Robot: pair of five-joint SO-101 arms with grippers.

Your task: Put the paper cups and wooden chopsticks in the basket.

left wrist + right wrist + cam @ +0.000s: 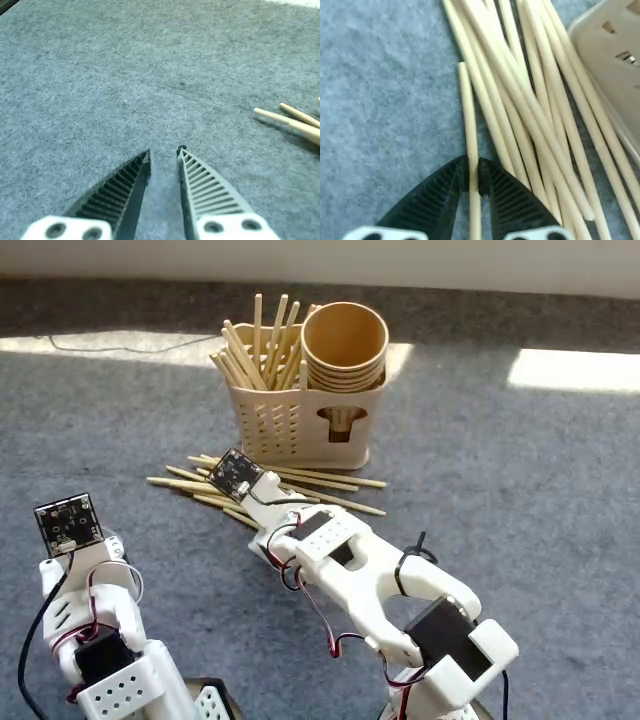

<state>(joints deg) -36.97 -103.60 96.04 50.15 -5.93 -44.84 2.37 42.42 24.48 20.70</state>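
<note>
High view: basket (300, 425) upper centre on the desk (530, 510). In it, paper cups (345, 345) stacked in the right compartment, chopsticks (255, 350) standing in the left. Just below the basket, loose chopsticks (335, 480) lie on the desk, overlapping. The right gripper (472, 172) sits over their middle, single chopstick (466, 110) between its fingers (510, 200). The left gripper (164, 151) is lower left, well apart.

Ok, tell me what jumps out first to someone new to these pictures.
On the grey carpet, a cream perforated plastic basket holds stacked tan paper cups and upright wooden chopsticks. More pale chopsticks lie loose before it, where the right gripper pinches a single chopstick.
</note>
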